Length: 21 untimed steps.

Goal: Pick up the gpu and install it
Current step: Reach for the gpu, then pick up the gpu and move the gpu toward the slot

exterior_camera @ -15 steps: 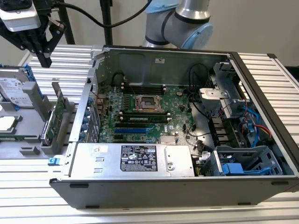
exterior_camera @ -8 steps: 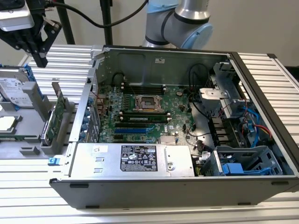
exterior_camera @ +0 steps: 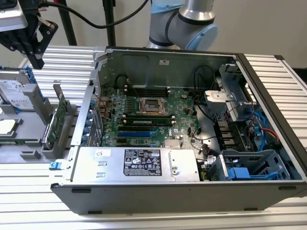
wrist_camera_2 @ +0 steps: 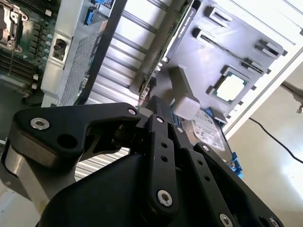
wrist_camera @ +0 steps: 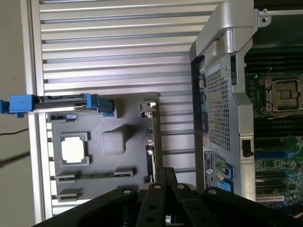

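The gpu [exterior_camera: 59,120] stands on edge in a slot of a grey holder tray [exterior_camera: 29,143], at the exterior view's left, just outside the open computer case [exterior_camera: 268,81]. Its green board faces the case. Both wrist views show the gpu edge-on [wrist_camera_2: 161,59] [wrist_camera: 150,156] in the tray. My black gripper [exterior_camera: 37,60] hangs high above the tray, up and to the exterior view's left of the gpu and well apart from it. Its fingers are shut together with nothing between them [wrist_camera_2: 154,104] [wrist_camera: 164,172].
A silver hard drive with blue rails [exterior_camera: 17,93] and a processor chip [exterior_camera: 5,127] sit on the same tray. Inside the case lie the green motherboard [exterior_camera: 148,115], the grey power supply [exterior_camera: 139,163] and a blue drive cage [exterior_camera: 249,170]. Ribbed aluminium table [exterior_camera: 67,62] surrounds everything.
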Each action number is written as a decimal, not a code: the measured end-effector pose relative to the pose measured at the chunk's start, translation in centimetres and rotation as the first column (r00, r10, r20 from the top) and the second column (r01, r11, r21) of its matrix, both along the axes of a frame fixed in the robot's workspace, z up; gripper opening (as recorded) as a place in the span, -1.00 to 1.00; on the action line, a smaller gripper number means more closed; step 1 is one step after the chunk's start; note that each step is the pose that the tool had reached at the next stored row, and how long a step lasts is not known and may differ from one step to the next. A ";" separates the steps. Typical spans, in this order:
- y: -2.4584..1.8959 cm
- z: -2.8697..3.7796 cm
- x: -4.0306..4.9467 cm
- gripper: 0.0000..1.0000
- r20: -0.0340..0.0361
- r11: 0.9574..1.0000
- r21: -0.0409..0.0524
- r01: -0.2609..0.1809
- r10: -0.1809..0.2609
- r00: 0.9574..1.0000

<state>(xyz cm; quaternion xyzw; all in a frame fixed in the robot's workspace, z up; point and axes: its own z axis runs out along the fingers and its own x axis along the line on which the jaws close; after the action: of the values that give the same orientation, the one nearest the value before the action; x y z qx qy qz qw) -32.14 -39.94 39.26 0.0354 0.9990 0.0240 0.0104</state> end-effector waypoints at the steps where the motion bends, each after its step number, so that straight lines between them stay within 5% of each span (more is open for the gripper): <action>1: 0.00 0.00 -0.12 -1.00 0.000 1.000 0.000 0.000 0.000 1.000; 14: -0.02 0.00 -0.98 -1.00 0.000 1.000 0.000 0.000 0.000 1.000; 21: -0.39 0.00 -1.00 -1.00 0.000 1.000 0.000 0.000 0.000 1.000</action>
<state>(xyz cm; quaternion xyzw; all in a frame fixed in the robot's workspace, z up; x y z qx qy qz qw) -33.14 -40.33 39.26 0.0354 0.9990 0.0240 0.0103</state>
